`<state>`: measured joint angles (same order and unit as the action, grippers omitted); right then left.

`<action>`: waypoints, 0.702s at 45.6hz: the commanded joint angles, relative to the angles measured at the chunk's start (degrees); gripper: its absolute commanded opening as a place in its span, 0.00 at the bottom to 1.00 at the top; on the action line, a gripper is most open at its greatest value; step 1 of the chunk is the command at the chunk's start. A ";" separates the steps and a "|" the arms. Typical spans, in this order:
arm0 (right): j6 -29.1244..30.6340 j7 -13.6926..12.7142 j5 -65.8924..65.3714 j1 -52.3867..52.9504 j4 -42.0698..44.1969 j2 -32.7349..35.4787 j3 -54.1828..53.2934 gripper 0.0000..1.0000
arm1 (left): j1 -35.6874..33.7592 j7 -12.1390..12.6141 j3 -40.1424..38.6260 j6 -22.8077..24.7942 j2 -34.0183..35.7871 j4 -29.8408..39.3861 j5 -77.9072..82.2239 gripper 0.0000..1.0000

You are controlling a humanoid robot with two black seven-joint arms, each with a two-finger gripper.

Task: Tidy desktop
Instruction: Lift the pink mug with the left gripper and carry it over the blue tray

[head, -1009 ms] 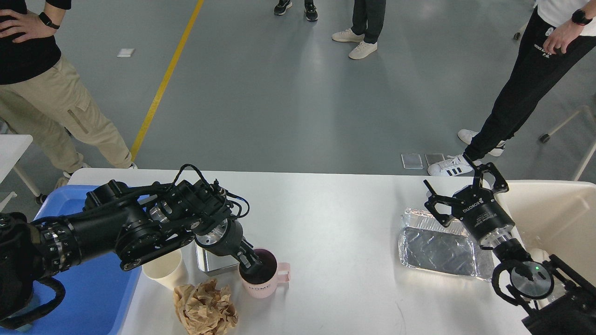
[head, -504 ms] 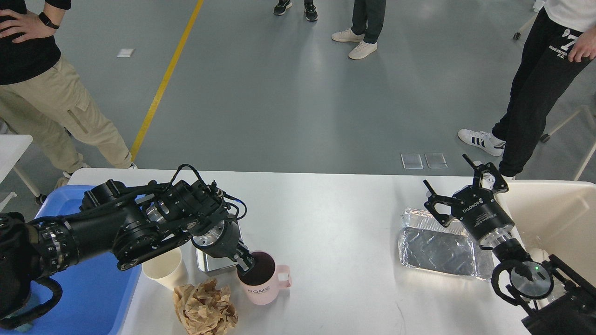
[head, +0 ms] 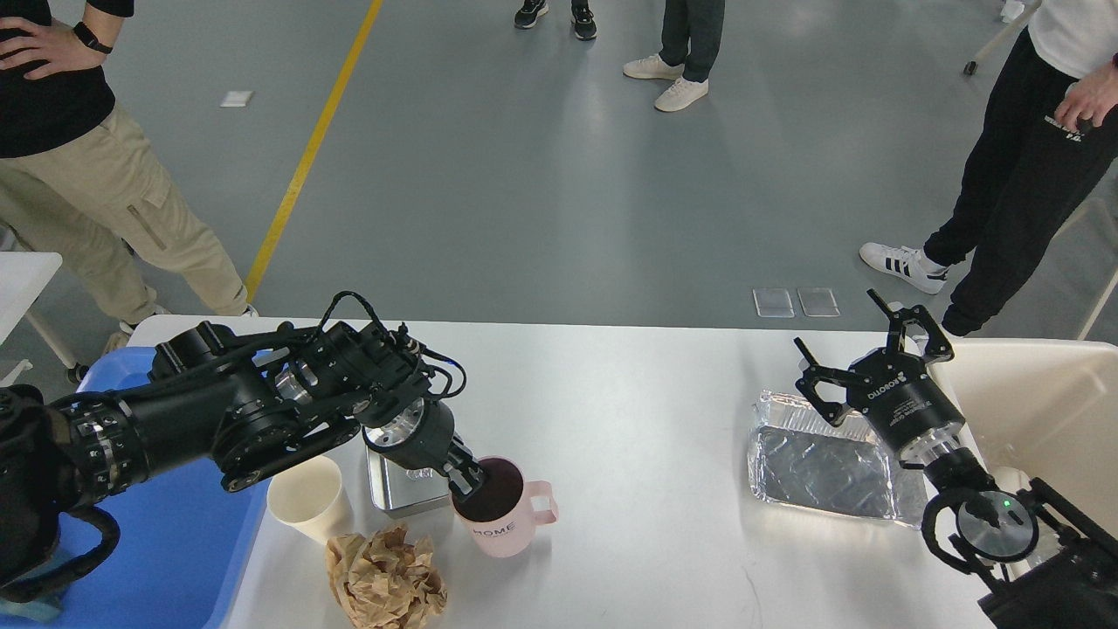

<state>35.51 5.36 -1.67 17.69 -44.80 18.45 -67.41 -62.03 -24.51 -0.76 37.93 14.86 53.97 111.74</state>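
Mug (head: 505, 522) right of paper cup (head: 306, 498), crumpled paper (head: 386, 581) perhaps nearer.

One pink mug (head: 505, 522), one paper cup (head: 306, 501), one crumpled paper wad (head: 384, 581), one foil tray (head: 821, 472), one metal tin (head: 393, 491).

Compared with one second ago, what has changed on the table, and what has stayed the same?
The left gripper, gripping the left rim of the pink mug, has moved it slightly right and away; the mug now looks tilted and perhaps lifted. The left arm has risen, so the paper cup is more exposed. The right gripper stays open above the foil tray. The crumpled brown paper and metal tin have not moved on the desktop.
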 commanded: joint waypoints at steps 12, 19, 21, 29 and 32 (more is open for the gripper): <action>-0.18 0.00 -0.09 0.24 0.59 0.00 0.00 1.00 | -9.86 -1.59 -1.26 2.32 -0.27 2.98 -7.85 0.01; -0.27 0.00 -0.09 0.33 0.76 0.09 0.00 1.00 | -13.02 -1.68 -1.79 4.16 0.60 5.79 -9.96 0.02; -0.27 0.00 -0.09 0.33 0.76 0.00 0.00 1.00 | -14.08 -1.68 -2.32 4.69 1.22 6.85 -10.48 0.02; -0.44 -0.09 -0.09 0.68 0.76 0.09 0.18 1.00 | -18.73 -2.65 -3.72 9.35 10.53 14.49 -10.75 0.02; -0.44 -0.09 -0.09 0.77 0.85 0.09 0.18 1.00 | -20.23 -3.52 -4.69 11.28 14.74 16.86 -10.75 0.03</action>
<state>35.09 5.36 -1.76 18.28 -44.03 18.48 -67.29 -79.69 -26.86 -4.09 46.29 23.07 66.64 101.05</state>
